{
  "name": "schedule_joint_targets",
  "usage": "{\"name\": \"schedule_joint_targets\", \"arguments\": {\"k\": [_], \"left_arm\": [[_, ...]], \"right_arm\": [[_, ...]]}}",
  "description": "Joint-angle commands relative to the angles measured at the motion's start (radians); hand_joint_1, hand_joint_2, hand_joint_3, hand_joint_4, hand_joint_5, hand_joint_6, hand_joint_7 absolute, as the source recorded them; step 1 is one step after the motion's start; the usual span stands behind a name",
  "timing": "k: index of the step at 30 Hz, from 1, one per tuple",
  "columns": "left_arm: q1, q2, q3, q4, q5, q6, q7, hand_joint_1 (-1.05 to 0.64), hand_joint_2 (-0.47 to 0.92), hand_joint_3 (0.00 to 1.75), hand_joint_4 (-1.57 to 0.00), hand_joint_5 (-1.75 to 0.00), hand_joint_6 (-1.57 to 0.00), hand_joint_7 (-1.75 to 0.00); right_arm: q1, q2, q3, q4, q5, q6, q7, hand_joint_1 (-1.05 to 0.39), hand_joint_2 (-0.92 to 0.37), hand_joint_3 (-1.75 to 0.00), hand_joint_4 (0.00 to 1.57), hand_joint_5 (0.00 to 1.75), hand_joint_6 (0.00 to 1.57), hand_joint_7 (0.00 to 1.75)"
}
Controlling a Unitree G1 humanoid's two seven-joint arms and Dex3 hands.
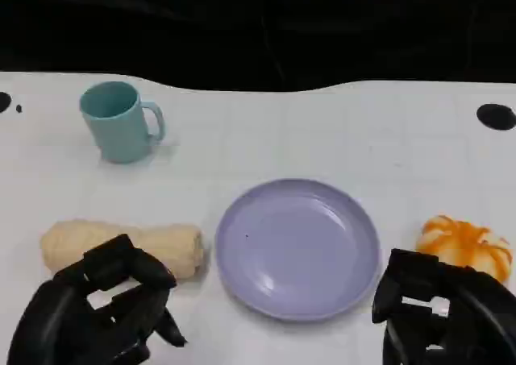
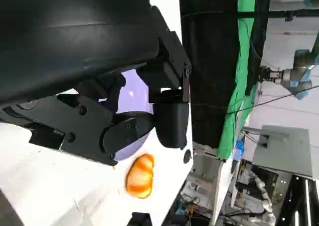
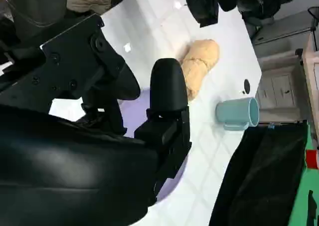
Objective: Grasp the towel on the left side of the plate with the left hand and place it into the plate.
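A rolled beige towel lies on the white table, just left of a lavender plate and close to its rim without clearly touching it. The plate holds nothing. The left robot hand hangs at the near edge of the table, just in front of the towel and overlapping its near side in the head view; its fingers are nearly closed and hold nothing. The right robot hand sits at the near right, beside the plate, with its fingers apart and nothing in them. An orange and white object rests on the table right of the plate, just behind that hand. A light blue mug stands upright at the far left, well apart from the towel, its handle toward the right.
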Motion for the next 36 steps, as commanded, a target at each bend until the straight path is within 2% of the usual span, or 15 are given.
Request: {"name": "schedule_joint_targets", "arguments": {"k": [1, 30, 32, 36], "left_arm": [[-0.004, 0.013, 0.009, -0.004, -0.003, 0.005, 0.004, -0.16, 0.71, 0.78, -0.87, -1.48, -0.82, -1.32], [-0.011, 0.021, 0.018, 0.005, 0.016, -0.022, -0.005, -0.16, 0.69, 0.84, -0.86, -1.48, -0.82, -1.3], [-0.013, 0.018, 0.017, 0.002, 0.042, -0.033, 0.013, -0.17, 0.66, 0.86, -0.85, -1.46, -0.83, -1.24], [-0.015, 0.008, 0.021, -0.016, 0.082, -0.034, 0.052, -0.18, 0.62, 0.85, -0.74, -1.3, -0.81, -0.92]], "right_arm": [[-0.006, -0.011, 0.0, -0.004, -0.006, 0.003, -0.001, -0.03, -0.51, -1.37, 0.74, 1.75, 0.61, 1.64], [-0.015, -0.009, 0.003, -0.017, -0.008, 0.026, -0.011, -0.04, -0.52, -1.35, 0.74, 1.75, 0.62, 1.62], [-0.016, -0.009, 0.004, -0.016, -0.009, 0.022, -0.01, -0.04, -0.52, -1.35, 0.74, 1.75, 0.62, 1.62], [-0.016, -0.009, 0.006, -0.011, -0.011, 0.011, -0.007, -0.04, -0.52, -1.35, 0.74, 1.75, 0.62, 1.62]]}}
